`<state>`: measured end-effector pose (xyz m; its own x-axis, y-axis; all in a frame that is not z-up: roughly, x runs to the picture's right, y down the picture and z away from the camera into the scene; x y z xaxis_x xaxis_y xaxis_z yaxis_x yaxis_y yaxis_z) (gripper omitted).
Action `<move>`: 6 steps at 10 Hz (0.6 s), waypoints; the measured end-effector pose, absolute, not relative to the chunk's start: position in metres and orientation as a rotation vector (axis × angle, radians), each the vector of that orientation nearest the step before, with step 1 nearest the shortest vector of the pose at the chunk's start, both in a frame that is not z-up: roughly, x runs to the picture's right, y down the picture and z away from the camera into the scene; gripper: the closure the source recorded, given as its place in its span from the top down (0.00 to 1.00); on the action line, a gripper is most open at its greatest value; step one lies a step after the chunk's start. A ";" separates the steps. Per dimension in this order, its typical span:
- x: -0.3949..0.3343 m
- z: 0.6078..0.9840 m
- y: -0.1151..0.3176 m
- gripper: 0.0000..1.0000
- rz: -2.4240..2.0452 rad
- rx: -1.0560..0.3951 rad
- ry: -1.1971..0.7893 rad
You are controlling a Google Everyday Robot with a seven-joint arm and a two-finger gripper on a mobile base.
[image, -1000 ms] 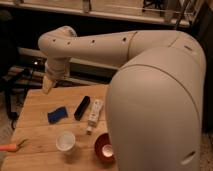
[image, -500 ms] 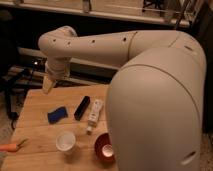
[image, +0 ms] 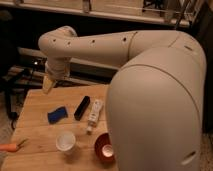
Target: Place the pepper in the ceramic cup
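Wooden table (image: 35,127) stands before a dark background, and we note the robot's pale arm (image: 100,45) filling the right side of the view. We find the gripper (image: 48,85) hanging above the far left corner of the table, its fingers apart and nothing between them. We locate the pepper (image: 10,147) at the near left edge of the table, lying flat with its green end pointing right, well apart from the gripper. The cup (image: 65,141) stands upright near the front, to the right of the pepper, with the red bowl (image: 98,145) near it further right. A blue block (image: 57,114), a black bar (image: 82,107) and a white tube (image: 93,114) lie in a row behind the cup; none touches it. We judge the step in hand to be the approach to the pepper; no part of the task is done. To do it well, we advise bringing the gripper to the near edge and down over the pepper's thicker middle, jaws set across its length, since a slender tapered thing may roll or slip from a grip near the tip. We caution that the pepper lies close to the edge and could be pushed off, and that release belongs over the cup, not the wider bowl.
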<state>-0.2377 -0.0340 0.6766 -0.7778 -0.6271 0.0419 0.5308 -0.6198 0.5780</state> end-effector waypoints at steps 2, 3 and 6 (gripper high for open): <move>-0.238 0.677 -0.034 0.80 -2.352 0.216 -0.769; -0.238 0.677 -0.034 0.80 -2.352 0.216 -0.769; -0.238 0.676 -0.034 0.80 -2.355 0.211 -0.770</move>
